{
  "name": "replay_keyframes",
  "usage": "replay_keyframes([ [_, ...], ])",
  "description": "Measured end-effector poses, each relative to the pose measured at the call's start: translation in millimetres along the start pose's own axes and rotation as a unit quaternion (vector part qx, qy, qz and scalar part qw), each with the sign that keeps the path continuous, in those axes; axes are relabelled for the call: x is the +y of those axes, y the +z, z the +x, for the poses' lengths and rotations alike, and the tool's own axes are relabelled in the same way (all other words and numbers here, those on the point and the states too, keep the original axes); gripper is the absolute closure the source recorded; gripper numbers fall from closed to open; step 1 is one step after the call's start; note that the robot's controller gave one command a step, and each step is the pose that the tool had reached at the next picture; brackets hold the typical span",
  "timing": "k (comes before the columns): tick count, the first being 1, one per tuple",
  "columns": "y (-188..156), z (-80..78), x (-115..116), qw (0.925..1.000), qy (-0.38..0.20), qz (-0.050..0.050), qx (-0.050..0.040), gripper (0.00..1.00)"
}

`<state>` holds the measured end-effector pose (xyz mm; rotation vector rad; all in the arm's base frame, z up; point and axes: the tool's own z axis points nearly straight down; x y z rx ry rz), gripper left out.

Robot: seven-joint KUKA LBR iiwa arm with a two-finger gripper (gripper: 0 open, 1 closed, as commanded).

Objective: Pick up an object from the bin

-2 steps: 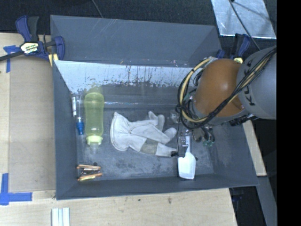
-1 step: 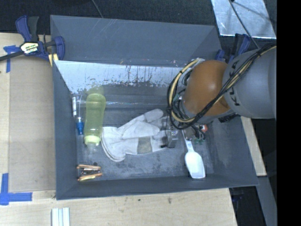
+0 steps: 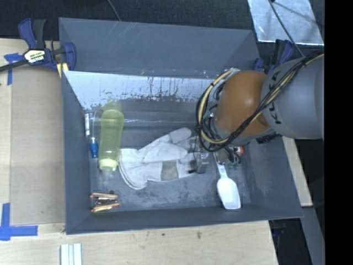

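**Limp cloth, crowded wrist: a pick that may slip or snag**

The gripper (image 3: 197, 160) is low in the bin (image 3: 165, 48), right of the middle of the floor. It sits at the right-hand end of a crumpled white cloth (image 3: 151, 162) that sprawls across the floor's centre. Whether the gripper is spread or closed there I cannot tell, because the wrist's orange cover (image 3: 242, 101) and its loops of cable hang over it and the tips merge with the cloth's shadowed folds. So I cannot say that the cloth is held.

The main risk, as I judge it, lies in the cloth itself. It is soft and bunched, so a grasp may catch a single thin fold and let it slide out on the lift. Its left end touches a pale yellow-green bottle (image 3: 111, 134) lying near the left wall, and a rising cloth could drag or roll that bottle. A white plastic piece with a narrow neck (image 3: 228, 192) lies just beside the gripper, toward the near right corner, and a sideways shift could knock it.

The cloth's right end is hidden under the wrist. A thin blue-tipped stick (image 3: 91, 142) by the left wall is too small to name. Wooden clothes pegs (image 3: 103, 202) lie well apart in the near left corner.
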<state>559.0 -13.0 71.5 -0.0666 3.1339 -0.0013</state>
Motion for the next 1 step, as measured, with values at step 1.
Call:
replay_keyframes([
  [1,-137.3,-16.0,-18.5,1.0,0.006,0.0,0.0017,1.0],
])
